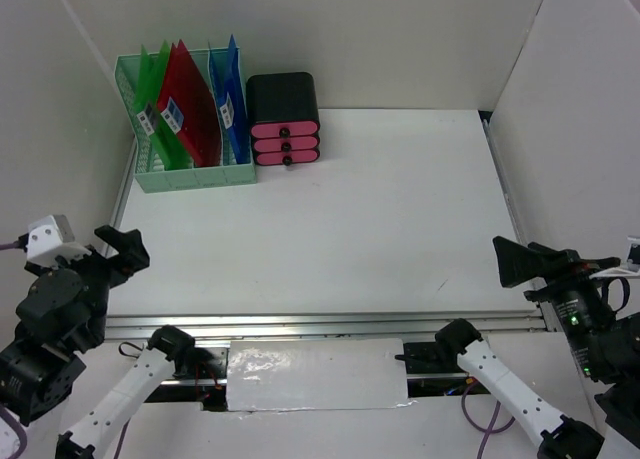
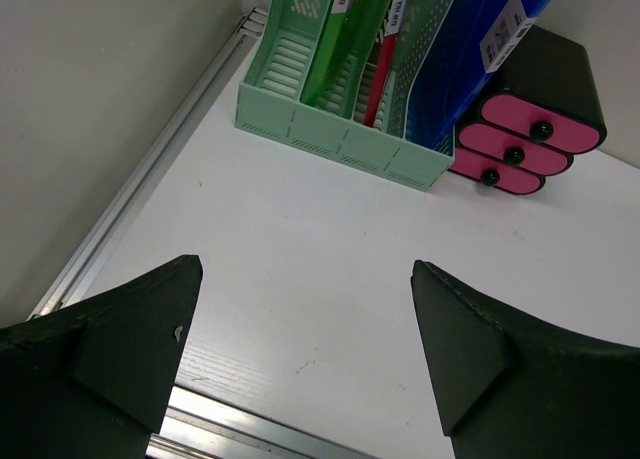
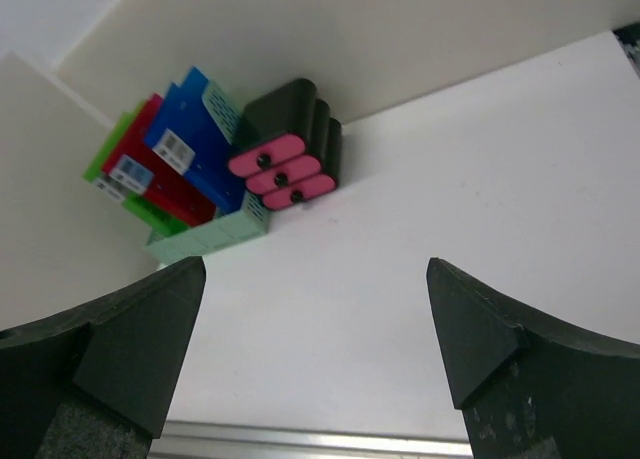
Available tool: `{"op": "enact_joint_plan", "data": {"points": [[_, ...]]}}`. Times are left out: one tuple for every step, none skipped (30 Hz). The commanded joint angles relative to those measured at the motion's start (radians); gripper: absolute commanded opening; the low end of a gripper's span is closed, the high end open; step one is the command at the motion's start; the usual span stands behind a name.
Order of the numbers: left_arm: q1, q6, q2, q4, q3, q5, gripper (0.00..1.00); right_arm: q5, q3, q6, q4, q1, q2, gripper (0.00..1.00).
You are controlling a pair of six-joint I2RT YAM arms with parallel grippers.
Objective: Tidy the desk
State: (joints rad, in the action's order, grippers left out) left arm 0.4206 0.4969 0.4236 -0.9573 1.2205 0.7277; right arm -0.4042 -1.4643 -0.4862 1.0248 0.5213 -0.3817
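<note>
The desk [image 1: 380, 219] is a flat white tabletop walled by white panels, with a silver rail [image 1: 330, 324] along its front. My left gripper [image 1: 122, 251] is open and empty above the front left corner; its jaws stand wide apart in the left wrist view [image 2: 305, 279]. My right gripper [image 1: 510, 262] is open and empty above the front right edge; its jaws stand wide apart in the right wrist view [image 3: 315, 279].
A mint-green file rack [image 1: 185, 174] holding green, red and blue folders stands at the back left. A black drawer box with pink fronts [image 1: 284, 119] stands right of it. Both show in the left wrist view [image 2: 340, 139] and the right wrist view [image 3: 285, 164].
</note>
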Motion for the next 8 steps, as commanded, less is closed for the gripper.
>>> {"op": "enact_joint_plan", "data": {"points": [[-0.005,-0.021,-0.058,-0.015,-0.003,0.009,1.00,-0.011,0.005,0.055,0.179,0.005,-0.016,1.00],[-0.005,-0.020,-0.063,-0.021,0.004,0.009,0.99,-0.016,0.005,0.060,0.182,0.005,-0.010,1.00],[-0.005,-0.012,-0.069,-0.034,0.008,0.010,1.00,-0.022,0.007,0.061,0.181,0.006,0.000,1.00],[-0.005,-0.012,-0.068,-0.037,0.014,0.012,1.00,-0.024,0.009,0.066,0.172,0.005,0.004,1.00],[-0.005,-0.020,-0.068,-0.038,0.019,0.012,1.00,-0.021,0.010,0.066,0.169,0.006,0.009,1.00],[-0.005,-0.020,-0.060,-0.041,0.022,0.013,0.99,-0.018,0.004,0.064,0.166,0.006,0.009,1.00],[-0.005,-0.021,-0.056,-0.044,0.025,0.016,0.99,-0.010,0.002,0.063,0.159,0.006,0.007,1.00],[-0.005,-0.023,-0.049,-0.046,0.027,0.019,0.99,-0.005,-0.001,0.063,0.155,0.005,0.006,1.00]]}}
